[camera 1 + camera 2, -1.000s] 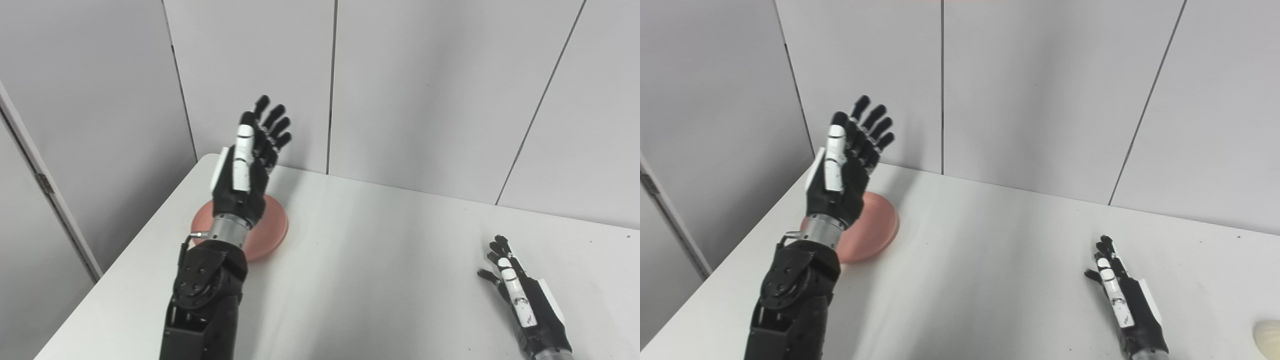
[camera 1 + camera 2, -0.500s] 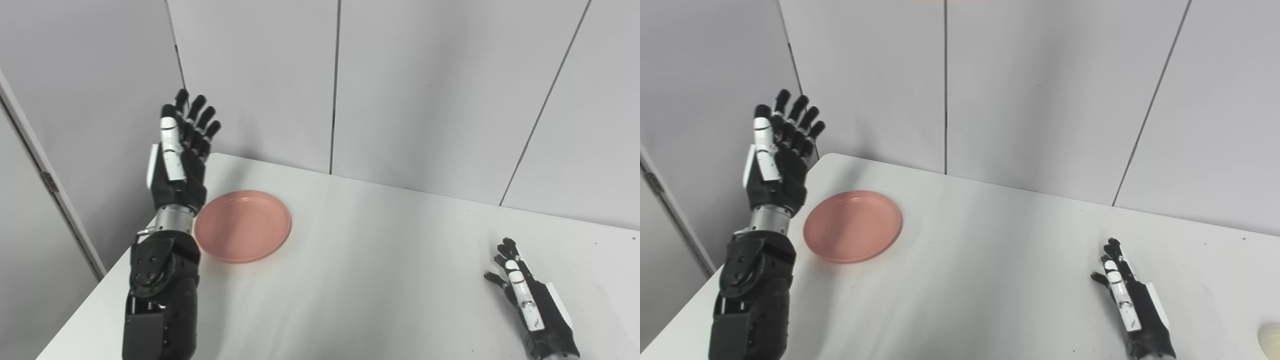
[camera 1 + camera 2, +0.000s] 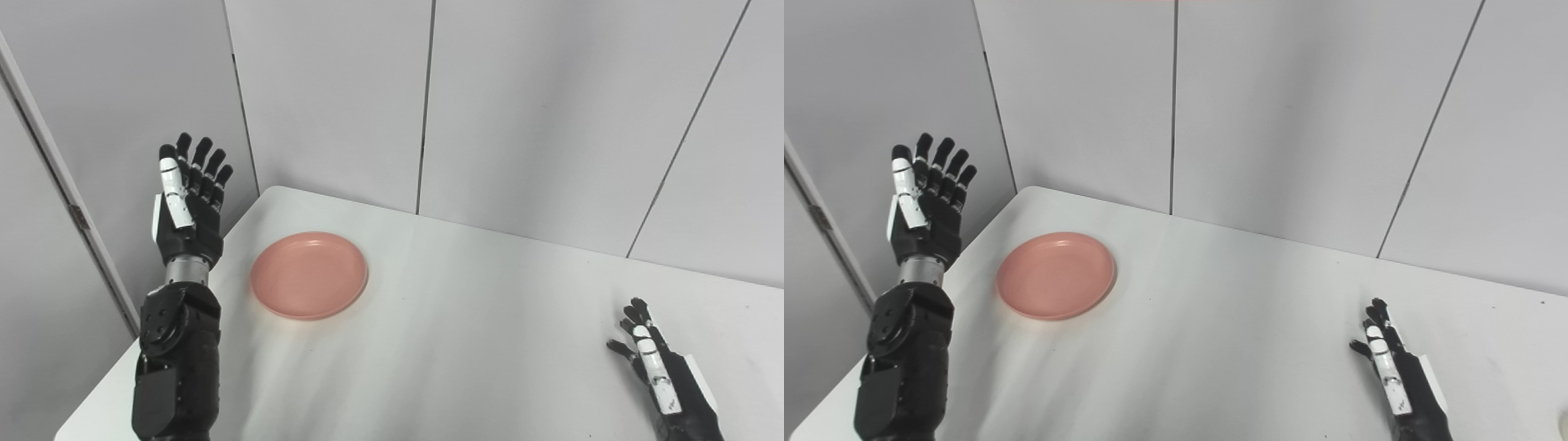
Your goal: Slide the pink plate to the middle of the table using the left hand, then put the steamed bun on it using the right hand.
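Your left hand [image 3: 187, 205] is raised off the desk [image 3: 465, 343] at its left edge, fingers [image 3: 205, 160] spread and pointing up, holding nothing. It stands at about 9 o'clock from the plate [image 3: 309, 274], near it but not touching.

The plate is pink and lies flat on the desk's far-left part, at roughly 10 o'clock from the desk's middle. Its dish is bare.

Your right hand [image 3: 1399, 376] rests low over the near-right part of the desk, at about 4 o'clock from the middle, well apart from the plate. Its fingers [image 3: 1378, 312] are stretched out and a little apart, pointing toward 11 o'clock, and it grips nothing. You cannot tell from here whether it touches the desk or hangs just above it.

At the right eye view's lower right edge, at about 3 o'clock from your right hand, a pale rounded sliver [image 3: 1564, 422] shows on the desk. It may be the bun, but too little of it is in view to be sure.

Grey wall panels [image 3: 520, 104] stand behind the desk.
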